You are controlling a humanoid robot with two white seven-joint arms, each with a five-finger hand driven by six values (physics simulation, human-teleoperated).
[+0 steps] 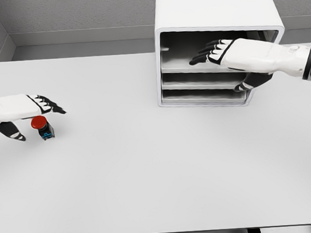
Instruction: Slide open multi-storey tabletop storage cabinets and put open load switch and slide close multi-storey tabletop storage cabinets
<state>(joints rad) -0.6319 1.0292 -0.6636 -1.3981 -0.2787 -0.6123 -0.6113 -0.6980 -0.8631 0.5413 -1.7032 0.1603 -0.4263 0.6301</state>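
While right robot hand (215, 52) reaches, released, into cabinet (213, 18), left robot hand (36, 105) hovers released over red-capped switch (42, 127).

White table (148, 175); on it, storage cabinet (213, 18) far right; red-capped load switch (42, 127) left

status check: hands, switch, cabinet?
Left hand open over red-capped black load switch, no grasp. Right hand open at white three-tier tabletop cabinet. White table between them unobstructed.

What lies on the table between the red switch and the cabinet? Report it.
Nothing: in the head view, the table is bare between the switch and the cabinet.
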